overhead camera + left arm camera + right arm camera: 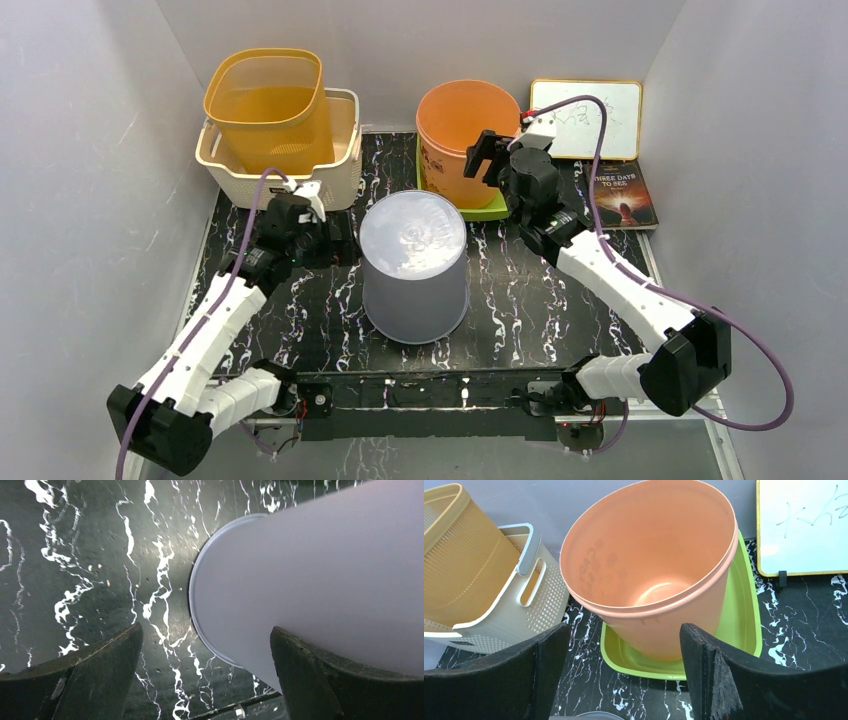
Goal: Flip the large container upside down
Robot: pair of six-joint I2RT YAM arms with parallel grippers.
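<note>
The large container (413, 262), a pale lavender bucket, stands bottom-up in the middle of the black marbled table (530, 300), its flat base facing up. In the left wrist view its wall (310, 580) fills the right side, close to the right finger (300, 675). My left gripper (338, 238) hovers just left of it, open (205, 630), gripping nothing. My right gripper (483, 158) is raised at the back right, away from the container, facing the orange bucket. It is open (625, 627) with nothing between its fingers.
An orange bucket (462, 135) stands upright in a green tray (744, 610) at the back. A yellow perforated basket (268, 108) sits inside a cream basket (340, 165) at the back left. A whiteboard (590, 118) and a book (622, 192) lie at the back right.
</note>
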